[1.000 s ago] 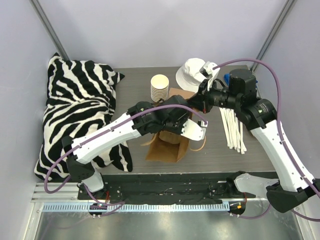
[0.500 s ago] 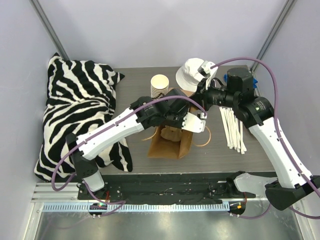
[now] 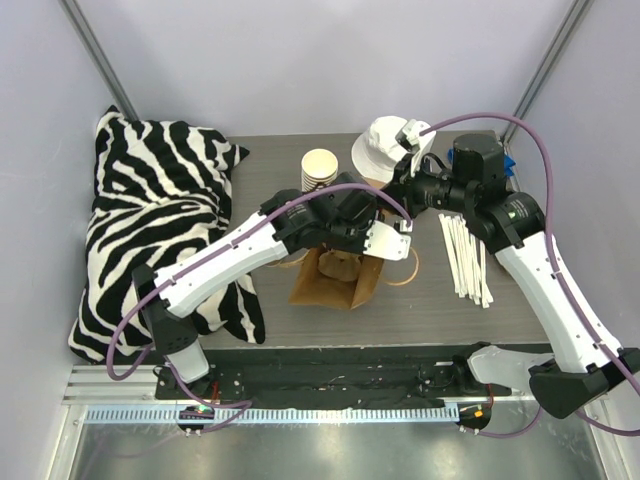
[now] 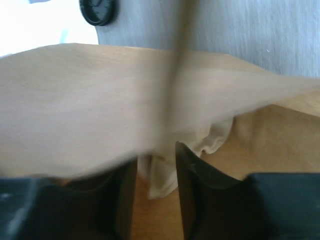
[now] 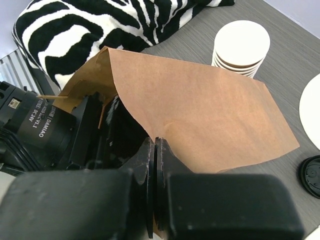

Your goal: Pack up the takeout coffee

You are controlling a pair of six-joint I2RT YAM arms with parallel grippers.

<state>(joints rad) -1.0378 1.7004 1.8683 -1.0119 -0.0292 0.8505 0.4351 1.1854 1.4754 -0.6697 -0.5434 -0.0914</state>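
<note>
A brown paper bag [image 3: 325, 295] stands open at mid table. My right gripper [image 3: 393, 195] is shut on the bag's far rim, a pinch that shows in the right wrist view [image 5: 155, 142] on the bag's wall [image 5: 210, 120]. My left gripper [image 3: 342, 252] reaches down inside the bag. In the left wrist view [image 4: 156, 195] its jaws stand a little apart, with a cream crumpled thing [image 4: 160, 172] seen between them. A round black lid [image 5: 311, 175] lies beside the bag; it also shows in the left wrist view [image 4: 98, 10]. I cannot tell whether a cup is under it.
A stack of lidless paper cups [image 3: 320, 172] stands behind the bag, next to a white bucket hat [image 3: 385, 148]. Wooden stirrers [image 3: 465, 255] lie at the right. A zebra-print pillow [image 3: 160, 230] fills the left side. The bag's handle loop [image 3: 405, 272] sticks out above the table.
My left gripper has gone further back and deeper into the bag. My right gripper has drawn the rim slightly back, and the bag's mouth stands wider.
</note>
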